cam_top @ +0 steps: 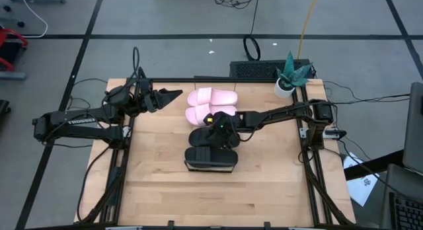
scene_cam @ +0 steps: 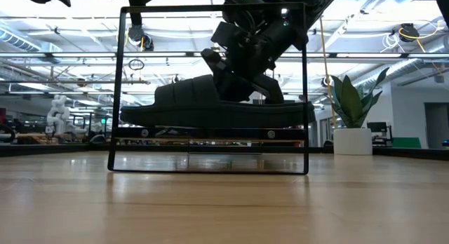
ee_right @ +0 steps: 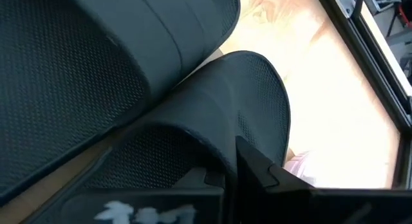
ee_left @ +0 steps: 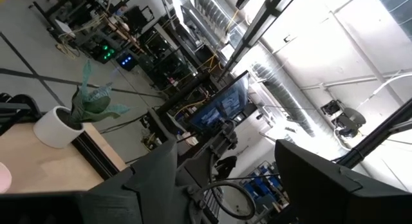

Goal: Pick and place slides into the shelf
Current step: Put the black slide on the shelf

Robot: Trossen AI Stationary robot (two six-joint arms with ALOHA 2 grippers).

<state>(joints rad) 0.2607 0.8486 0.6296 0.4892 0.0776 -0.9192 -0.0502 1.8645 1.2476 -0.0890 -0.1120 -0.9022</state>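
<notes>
Two light pink slides (cam_top: 210, 104) lie side by side on the far part of the shelf (cam_top: 210, 168), a light wood rack with a black wire end frame (scene_cam: 123, 97). Two black slides lie nearer: one (cam_top: 210, 156) at the near end, seen side-on in the low view (scene_cam: 210, 107), and one (cam_top: 210, 136) just beyond it. My right gripper (cam_top: 221, 126) reaches in from the right and is down on that farther black slide (ee_right: 212, 114). My left gripper (cam_top: 170, 94) hovers open over the table's far left, pointing right, touching nothing (ee_left: 225, 185). My right gripper is on the farther black slide at its strap (ee_right: 225, 130), coming from above and from the table's right. One finger (ee_right: 257, 169) stands against the strap's outer face; the other is tucked under the strap. The slide's sole rests on the shelf.
A potted plant in a white pot (cam_top: 287, 79) stands at the table's far right corner (scene_cam: 351, 107). Black rails run along the table's left and right sides (cam_top: 310, 157). Bare wood lies to the left and right of the shelf and toward the near edge.
</notes>
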